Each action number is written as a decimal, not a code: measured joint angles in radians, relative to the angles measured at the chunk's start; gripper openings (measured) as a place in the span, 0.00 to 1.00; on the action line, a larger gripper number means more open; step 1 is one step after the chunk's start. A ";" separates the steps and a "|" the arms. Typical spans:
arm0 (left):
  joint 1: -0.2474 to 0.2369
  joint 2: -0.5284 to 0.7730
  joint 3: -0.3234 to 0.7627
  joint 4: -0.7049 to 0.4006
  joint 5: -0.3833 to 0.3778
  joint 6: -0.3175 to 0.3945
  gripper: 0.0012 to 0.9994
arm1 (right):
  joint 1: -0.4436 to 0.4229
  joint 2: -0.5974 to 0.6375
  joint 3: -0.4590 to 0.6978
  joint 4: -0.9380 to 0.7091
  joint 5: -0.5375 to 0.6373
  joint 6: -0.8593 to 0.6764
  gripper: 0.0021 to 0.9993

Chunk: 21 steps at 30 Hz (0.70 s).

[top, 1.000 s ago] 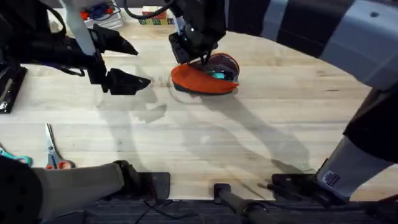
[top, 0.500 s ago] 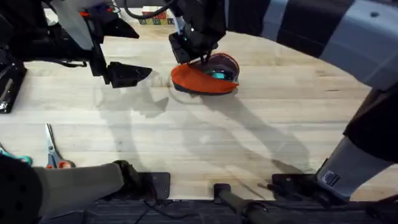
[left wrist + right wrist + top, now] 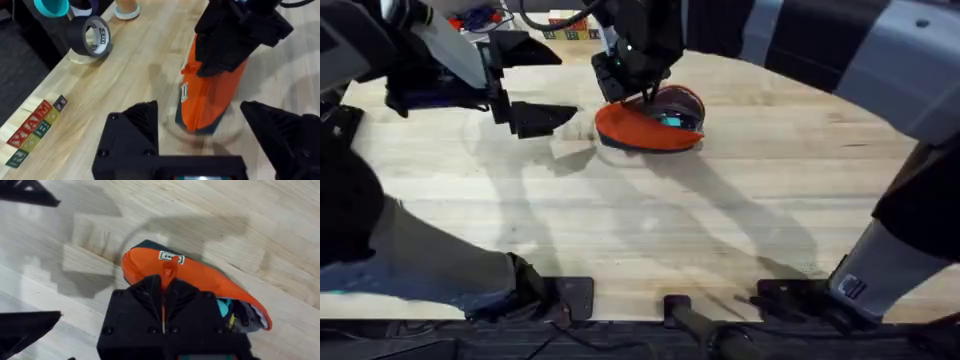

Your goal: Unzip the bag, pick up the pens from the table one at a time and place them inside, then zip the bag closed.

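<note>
The orange bag [image 3: 642, 126] lies at the back middle of the table [image 3: 720, 230]. Its right end gapes open, and a teal pen [image 3: 671, 120] shows inside. My right gripper [image 3: 638, 88] hangs over the bag's left part. In the right wrist view it [image 3: 163, 291] is shut on the orange zipper pull [image 3: 168, 272], with the teal pen [image 3: 223, 307] in the open mouth. My left gripper [image 3: 566, 86] is open, just left of the bag and apart from it. In the left wrist view its fingers [image 3: 137, 125] flank the bag's [image 3: 210, 97] near end.
A roll of black tape [image 3: 92, 35], a teal cup [image 3: 52, 6] and a row of letter blocks [image 3: 35, 132] sit along the table's far edge. Bare wood stretches in front of the bag and to its right.
My left arm has swung right toward the bag, gripper still open, and now covers the scissors at the lower left. The right gripper and the bag have not moved.
</note>
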 joint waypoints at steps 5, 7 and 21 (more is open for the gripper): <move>-0.005 0.071 0.000 0.025 0.057 0.027 0.99 | 0.000 0.000 0.000 0.000 0.000 0.000 0.03; -0.014 0.094 0.000 0.043 0.066 0.030 0.99 | 0.000 0.000 0.000 0.000 0.000 0.000 0.03; -0.161 0.183 0.000 0.136 0.090 0.038 0.99 | 0.000 0.000 0.000 0.000 0.000 0.000 0.03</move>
